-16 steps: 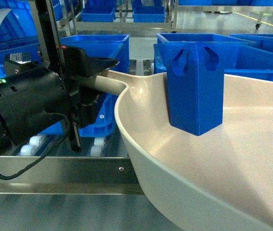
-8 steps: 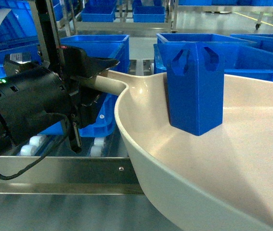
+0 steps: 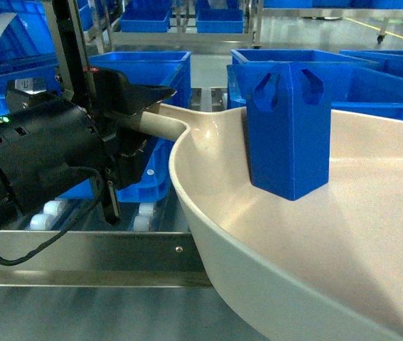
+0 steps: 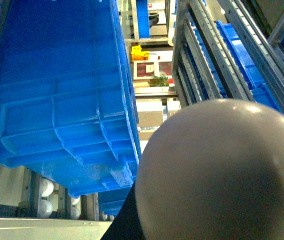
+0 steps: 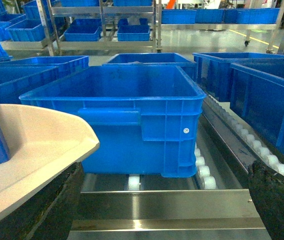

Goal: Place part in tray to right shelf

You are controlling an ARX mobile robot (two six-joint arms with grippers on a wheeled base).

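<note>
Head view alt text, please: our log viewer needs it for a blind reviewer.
A small blue part stands upright in a large cream tray that fills the right of the frame. The left claw is shut on the tray's handle at left, above the steel front rail of the right shelf, with blue crates behind.
</note>
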